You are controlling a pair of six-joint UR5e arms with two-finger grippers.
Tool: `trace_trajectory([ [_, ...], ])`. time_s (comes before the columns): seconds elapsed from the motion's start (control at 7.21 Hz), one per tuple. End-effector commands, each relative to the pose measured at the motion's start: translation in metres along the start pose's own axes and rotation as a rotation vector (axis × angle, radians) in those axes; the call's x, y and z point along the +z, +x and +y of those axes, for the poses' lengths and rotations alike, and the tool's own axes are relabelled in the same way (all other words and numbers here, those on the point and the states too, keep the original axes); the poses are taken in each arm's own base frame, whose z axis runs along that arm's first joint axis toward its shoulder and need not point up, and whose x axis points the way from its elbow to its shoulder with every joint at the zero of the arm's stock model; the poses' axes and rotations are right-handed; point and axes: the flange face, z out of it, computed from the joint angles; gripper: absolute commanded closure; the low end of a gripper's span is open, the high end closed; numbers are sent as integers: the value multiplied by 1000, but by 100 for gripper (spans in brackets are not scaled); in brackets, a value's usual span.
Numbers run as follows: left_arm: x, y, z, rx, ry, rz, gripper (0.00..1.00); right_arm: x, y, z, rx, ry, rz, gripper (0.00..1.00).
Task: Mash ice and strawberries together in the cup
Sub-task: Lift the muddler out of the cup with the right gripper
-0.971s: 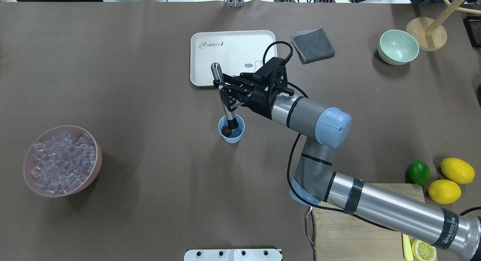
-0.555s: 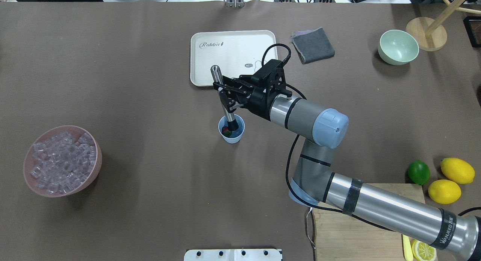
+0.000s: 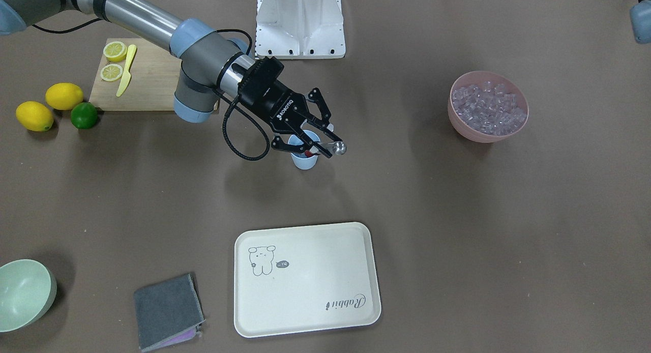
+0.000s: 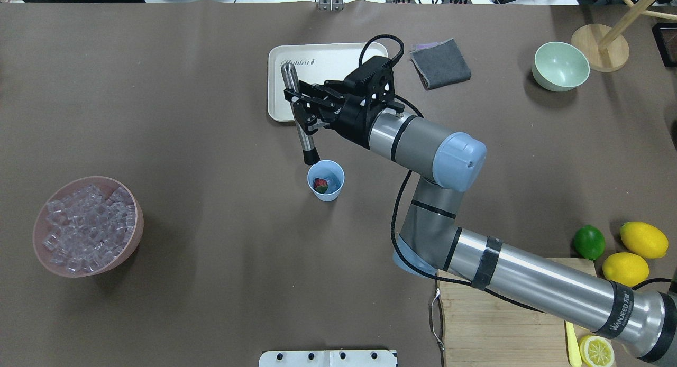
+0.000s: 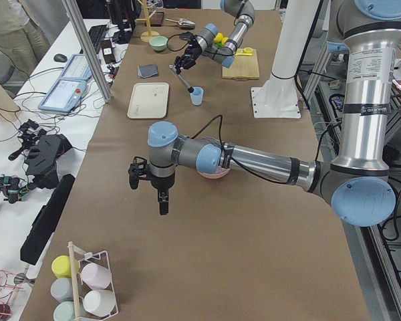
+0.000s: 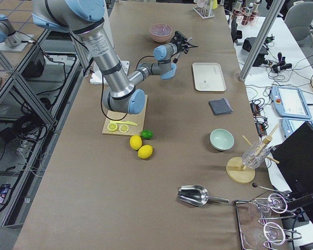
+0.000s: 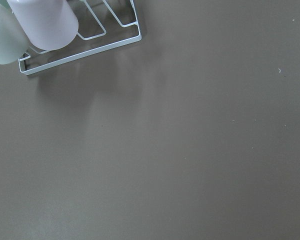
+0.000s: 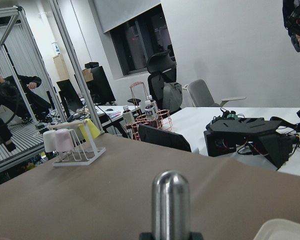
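The light blue cup stands mid-table with a red strawberry inside it; it also shows in the front view. My right gripper is shut on a steel muddler with a black tip. It holds the muddler tilted, with the tip just above and behind the cup's rim. The muddler's rounded top shows in the right wrist view. A heap of clear ice fills a pink bowl at the left. My left gripper hangs over bare table near the pink bowl; it is wide open.
A cream tray lies behind the cup, with a grey cloth and a pale green bowl to its right. A lime, two lemons and a cutting board sit front right. A cup rack shows in the left wrist view.
My right gripper has lifted the muddler out of the cup and moved it back toward the tray. The cup and strawberry stay in place.
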Motion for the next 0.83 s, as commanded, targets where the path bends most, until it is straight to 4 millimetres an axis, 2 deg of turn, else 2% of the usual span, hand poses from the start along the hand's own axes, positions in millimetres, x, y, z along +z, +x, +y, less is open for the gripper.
trace_trajectory([
  [0.0, 0, 0, 0, 1, 0, -1, 2, 8, -1, -63, -17, -6, 72, 100],
  [0.14, -1, 1, -1, 3, 4, -1, 2, 16, 14, -76, -34, -51, 147, 100],
  [0.28, -3, 2, -1, 7, 10, -3, 2, 21, 42, -81, -48, -158, 225, 100],
  [0.42, -7, 4, -1, 11, 19, 0, 2, 21, 78, -94, -43, -286, 288, 100],
  [0.55, -11, 8, -4, 26, 45, 13, 2, 11, 119, -102, -8, -423, 345, 100],
  [0.69, -14, 11, -6, 33, 58, 20, 2, -11, 168, -107, 86, -573, 392, 100],
])
